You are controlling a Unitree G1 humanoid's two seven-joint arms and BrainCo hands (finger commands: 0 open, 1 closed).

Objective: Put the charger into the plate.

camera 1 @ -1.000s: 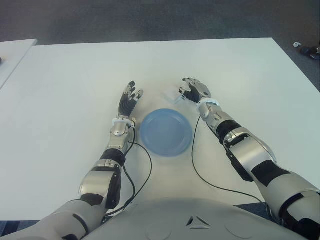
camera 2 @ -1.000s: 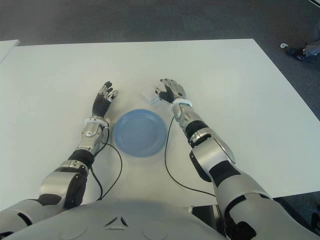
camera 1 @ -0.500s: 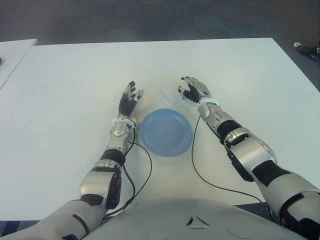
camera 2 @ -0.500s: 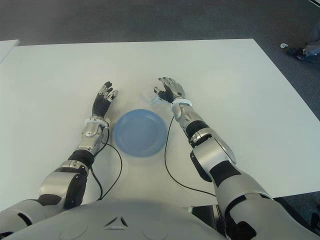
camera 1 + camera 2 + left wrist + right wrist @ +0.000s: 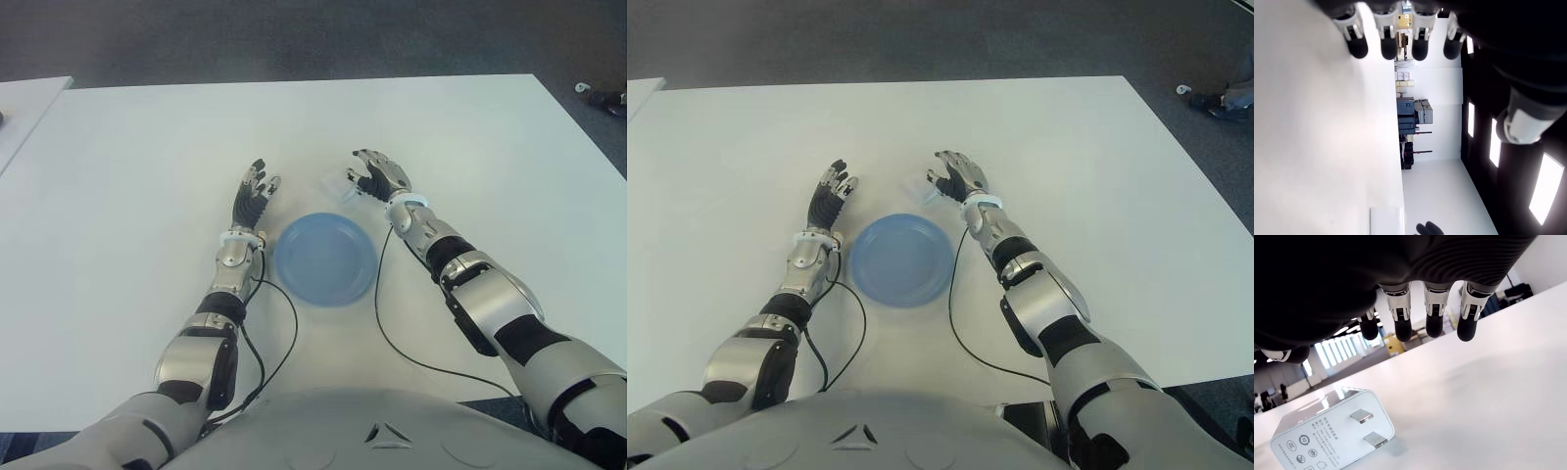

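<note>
Right hand (image 5: 377,179) still near charger (image 5: 1332,428); fingers spread

- one white charger (image 5: 1332,428), two flat prongs sticking out, lying on the table just past the plate
- one blue plate (image 5: 324,259), dead centre of frame
- two robot hands: left hand (image 5: 254,200), right hand (image 5: 378,176)
- one big white table (image 5: 137,166)
- a second white table (image 5: 24,103) peeking in, upper left edge

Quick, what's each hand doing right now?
Left hand: open, holding nothing.
Right hand: open above the charger, not gripping it.
</note>
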